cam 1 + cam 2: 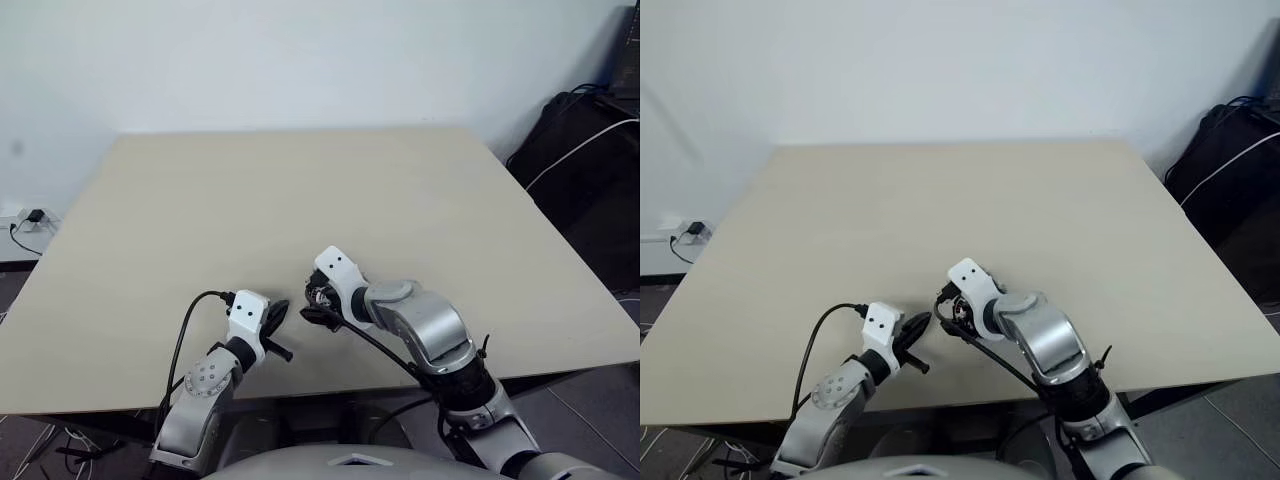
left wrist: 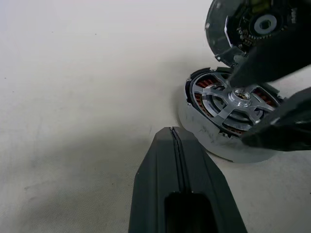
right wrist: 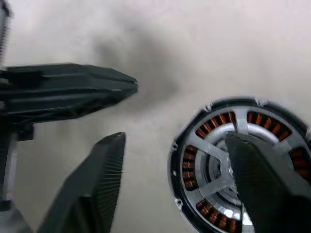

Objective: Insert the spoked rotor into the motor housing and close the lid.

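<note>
Right wrist view: right gripper (image 3: 175, 179) spread open over rotor-filled motor housing (image 3: 194, 145); left gripper (image 2: 172, 141) shut, empty.

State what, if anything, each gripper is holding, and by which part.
Nothing is held. The left gripper is shut on nothing; the right gripper stands open above the spoked rotor, which sits in the motor housing.

Spoked rotor (image 2: 232, 103) inside motor housing (image 2: 206, 134), lid (image 2: 228, 29) just behind
</note>
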You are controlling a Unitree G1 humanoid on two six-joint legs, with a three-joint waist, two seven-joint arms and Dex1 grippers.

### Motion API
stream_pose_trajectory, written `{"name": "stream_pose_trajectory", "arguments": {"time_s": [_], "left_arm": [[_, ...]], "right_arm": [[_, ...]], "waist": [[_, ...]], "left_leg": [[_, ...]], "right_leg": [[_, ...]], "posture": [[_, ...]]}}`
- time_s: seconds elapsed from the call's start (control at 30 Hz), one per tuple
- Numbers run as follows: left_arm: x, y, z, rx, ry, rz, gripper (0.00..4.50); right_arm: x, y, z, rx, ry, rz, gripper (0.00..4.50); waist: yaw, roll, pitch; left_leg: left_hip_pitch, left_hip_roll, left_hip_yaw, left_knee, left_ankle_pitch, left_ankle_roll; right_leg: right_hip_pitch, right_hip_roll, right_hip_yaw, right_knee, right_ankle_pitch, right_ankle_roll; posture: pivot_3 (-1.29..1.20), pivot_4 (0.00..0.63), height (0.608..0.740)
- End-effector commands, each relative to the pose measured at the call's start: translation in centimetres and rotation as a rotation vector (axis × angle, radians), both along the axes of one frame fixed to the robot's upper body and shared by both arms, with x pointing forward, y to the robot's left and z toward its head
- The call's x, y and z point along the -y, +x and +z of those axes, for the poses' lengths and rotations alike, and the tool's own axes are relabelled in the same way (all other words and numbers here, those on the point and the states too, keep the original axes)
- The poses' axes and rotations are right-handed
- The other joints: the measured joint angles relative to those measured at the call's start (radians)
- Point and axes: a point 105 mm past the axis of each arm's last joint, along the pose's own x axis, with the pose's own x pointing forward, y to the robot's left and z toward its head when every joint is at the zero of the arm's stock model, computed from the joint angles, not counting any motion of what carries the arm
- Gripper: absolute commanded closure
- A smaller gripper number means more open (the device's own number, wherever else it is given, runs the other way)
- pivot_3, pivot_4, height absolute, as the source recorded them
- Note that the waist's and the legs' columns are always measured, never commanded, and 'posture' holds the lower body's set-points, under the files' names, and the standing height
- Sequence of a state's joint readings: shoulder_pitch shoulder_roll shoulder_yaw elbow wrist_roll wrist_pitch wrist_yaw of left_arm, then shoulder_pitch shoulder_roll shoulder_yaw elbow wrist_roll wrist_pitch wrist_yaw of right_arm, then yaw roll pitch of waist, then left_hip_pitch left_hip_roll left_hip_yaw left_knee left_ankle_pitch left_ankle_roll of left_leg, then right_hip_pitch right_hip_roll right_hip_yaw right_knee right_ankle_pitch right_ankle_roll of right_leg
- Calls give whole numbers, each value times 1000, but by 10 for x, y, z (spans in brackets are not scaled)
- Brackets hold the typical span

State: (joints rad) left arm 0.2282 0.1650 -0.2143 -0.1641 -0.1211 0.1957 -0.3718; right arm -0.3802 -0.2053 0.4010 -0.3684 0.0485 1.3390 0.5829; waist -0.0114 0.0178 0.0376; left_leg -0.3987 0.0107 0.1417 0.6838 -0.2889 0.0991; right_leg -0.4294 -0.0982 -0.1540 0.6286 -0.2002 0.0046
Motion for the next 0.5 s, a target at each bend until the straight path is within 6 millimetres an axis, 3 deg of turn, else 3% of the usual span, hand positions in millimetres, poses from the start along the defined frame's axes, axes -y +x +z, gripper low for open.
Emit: {"name": "stream_pose_trajectory", "arguments": {"time_s": [0.03,0.27,0.5], "left_arm": [[2,3,10,38,-8,-6,4500],[3,4,8,36,-13,-7,4500],[3,4,9,37,-13,-9,4500]], "right_arm": [[-5,-3,22,137,-21,154,1198],[20,-21,11,310,-319,558,1198],[28,-20,4,348,-404,675,1198]], "waist": [[1,0,0],[1,-1,1],[3,-3,2]], "left_leg": [[0,0,0,0,0,0],[0,0,0,0,-1,2],[0,1,0,1,-1,1]], "right_leg": [[0,0,0,0,0,0],[0,0,-1,-2,0,0],[1,0,-1,-1,0,0]], "posture": [[0,0,740],[0,0,740],[0,0,740]]}}
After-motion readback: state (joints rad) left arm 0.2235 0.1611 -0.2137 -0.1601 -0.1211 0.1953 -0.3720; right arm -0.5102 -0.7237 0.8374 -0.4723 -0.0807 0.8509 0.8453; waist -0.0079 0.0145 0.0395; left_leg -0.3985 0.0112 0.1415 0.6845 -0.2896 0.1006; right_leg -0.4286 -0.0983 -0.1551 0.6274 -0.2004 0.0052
